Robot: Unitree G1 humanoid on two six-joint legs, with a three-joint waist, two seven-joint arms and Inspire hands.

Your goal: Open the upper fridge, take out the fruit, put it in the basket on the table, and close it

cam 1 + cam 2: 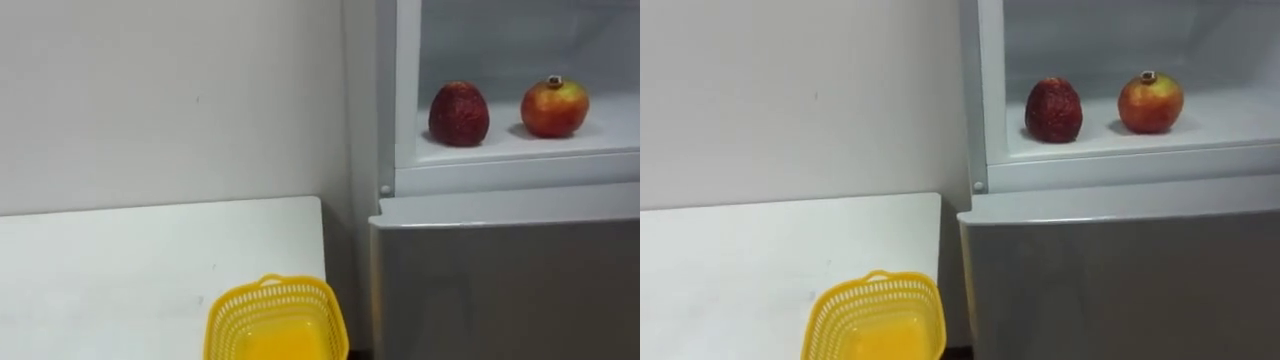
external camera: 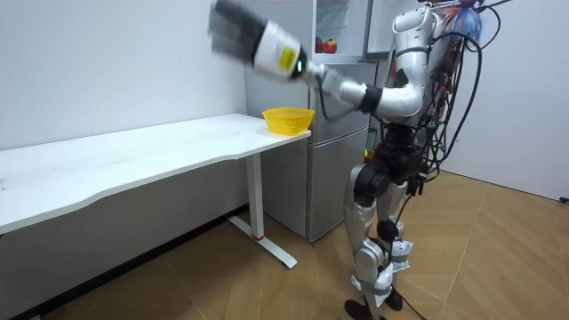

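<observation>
The upper fridge compartment point(image 1: 520, 150) stands open. On its white shelf sit a dark red, bumpy fruit point(image 1: 459, 114) and, to its right, a red-yellow pomegranate point(image 1: 554, 107). In the room view I stand close in front of the fridge point(image 2: 342, 133), and the two fruits point(image 2: 329, 44) show as small red spots inside. My left hand point(image 2: 233, 34) is raised high and stretched out towards the room view's left, above the table and away from the fridge; it is blurred.
A yellow mesh basket point(image 1: 290, 300) stands on the right end of the white table point(image 1: 120, 260), next to the fridge. The lower fridge door point(image 1: 500, 285) is shut. A white wall runs behind the table.
</observation>
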